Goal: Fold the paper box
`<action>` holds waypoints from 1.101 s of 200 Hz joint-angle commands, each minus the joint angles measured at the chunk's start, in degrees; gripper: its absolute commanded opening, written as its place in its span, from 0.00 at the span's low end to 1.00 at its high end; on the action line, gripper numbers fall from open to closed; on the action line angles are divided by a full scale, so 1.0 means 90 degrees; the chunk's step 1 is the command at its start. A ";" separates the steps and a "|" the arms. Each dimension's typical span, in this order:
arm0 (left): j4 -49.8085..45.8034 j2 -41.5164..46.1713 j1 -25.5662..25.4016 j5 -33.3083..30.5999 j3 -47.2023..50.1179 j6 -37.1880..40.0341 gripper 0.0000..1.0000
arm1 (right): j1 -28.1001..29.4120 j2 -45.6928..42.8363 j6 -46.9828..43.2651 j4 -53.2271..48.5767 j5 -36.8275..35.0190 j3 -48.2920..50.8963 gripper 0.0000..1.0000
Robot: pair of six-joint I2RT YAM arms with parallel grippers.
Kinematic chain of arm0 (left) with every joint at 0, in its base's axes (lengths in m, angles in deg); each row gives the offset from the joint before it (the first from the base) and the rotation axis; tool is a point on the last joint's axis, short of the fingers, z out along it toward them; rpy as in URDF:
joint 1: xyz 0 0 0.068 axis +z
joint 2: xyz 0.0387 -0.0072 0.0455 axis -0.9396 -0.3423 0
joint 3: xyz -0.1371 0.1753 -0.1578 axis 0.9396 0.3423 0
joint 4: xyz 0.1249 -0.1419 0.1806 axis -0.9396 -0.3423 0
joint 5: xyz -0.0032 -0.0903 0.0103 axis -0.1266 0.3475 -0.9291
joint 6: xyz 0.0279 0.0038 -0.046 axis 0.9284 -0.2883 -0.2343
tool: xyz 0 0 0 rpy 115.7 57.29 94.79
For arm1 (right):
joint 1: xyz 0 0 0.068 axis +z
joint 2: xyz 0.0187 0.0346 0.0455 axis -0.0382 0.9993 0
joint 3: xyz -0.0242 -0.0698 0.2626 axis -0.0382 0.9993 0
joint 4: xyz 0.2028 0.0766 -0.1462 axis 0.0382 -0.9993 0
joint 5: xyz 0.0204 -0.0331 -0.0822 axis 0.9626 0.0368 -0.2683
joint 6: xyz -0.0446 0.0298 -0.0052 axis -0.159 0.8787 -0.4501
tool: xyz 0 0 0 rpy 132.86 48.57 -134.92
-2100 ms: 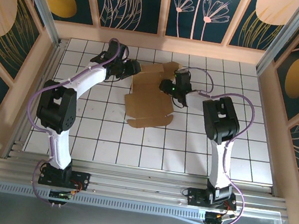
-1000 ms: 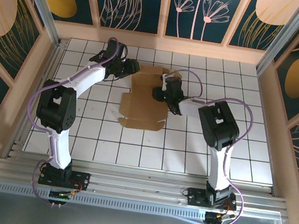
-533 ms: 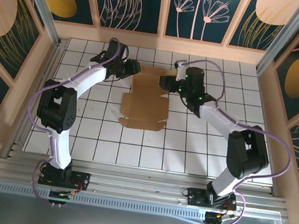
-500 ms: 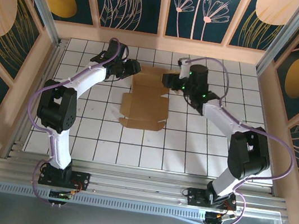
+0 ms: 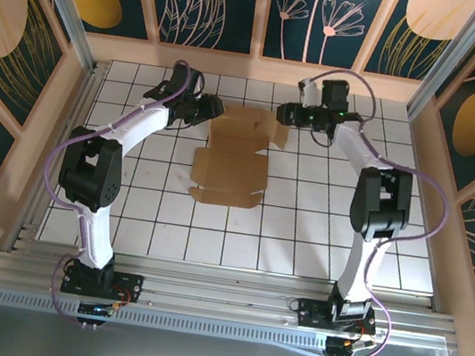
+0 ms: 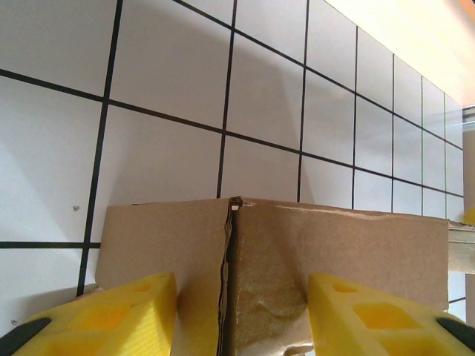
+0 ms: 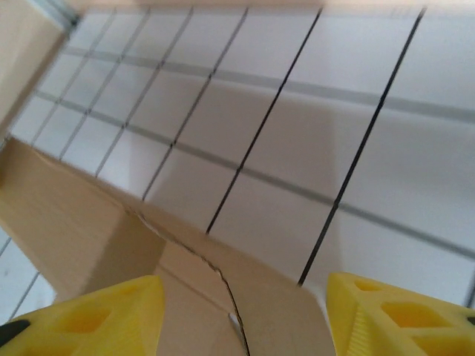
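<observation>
The right arm has swung away from above the paper box (image 5: 233, 161) and now reaches toward the far wall, so the right pincer (image 5: 283, 113) sits at the far right corner of the box. The box and the left arm have stayed where they were half a second ago.

Paper box: a partly folded, brown cardboard sheet with flaps, lying on the white tiled table (image 5: 301, 233) between the two arms. Its far flaps stand next to both pincers, and its near edge points toward the arm bases.

Left pincer (image 5: 205, 110): positioned at the far left corner of the box. In the left wrist view the two yellow fingers (image 6: 111, 315) stand wide apart, with the cardboard lying in the gap between them. A creased seam in the cardboard (image 6: 231, 252) runs up the middle of that gap. The fingers are not closed on the sheet.

Right pincer: in the right wrist view the yellow fingers (image 7: 401, 315) are also spread wide. A corner of the box (image 7: 82, 215) with a torn or cut line extends into the gap from the left side. The pads do not press on it, and the pincer holds nothing. Beyond the box edge, bare table tiles lead to the far wall.
</observation>
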 commanded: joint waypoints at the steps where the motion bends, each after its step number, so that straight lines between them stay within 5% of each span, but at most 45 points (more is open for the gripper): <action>1: -0.0058 -0.0092 -0.0032 0.0182 -0.0012 0.0044 0.49 | 0.0191 0.0041 -0.0135 -0.0320 0.0479 0.0013 0.61; 104: 0.0199 -0.0130 -0.0072 0.0464 0.0198 -0.0030 0.45 | 0.0278 0.0258 0.1896 -0.0560 -0.0111 0.0172 0.27; 158: 0.0284 -0.0048 -0.0149 0.0515 0.0257 -0.0082 0.45 | 0.0449 0.0179 0.2786 -0.0852 -0.0589 -0.0147 0.23; 220: -0.0096 0.0418 -0.0137 -0.0498 0.0004 0.0366 0.59 | 0.0741 0.0116 0.1871 -0.1296 -0.2104 -0.0339 0.22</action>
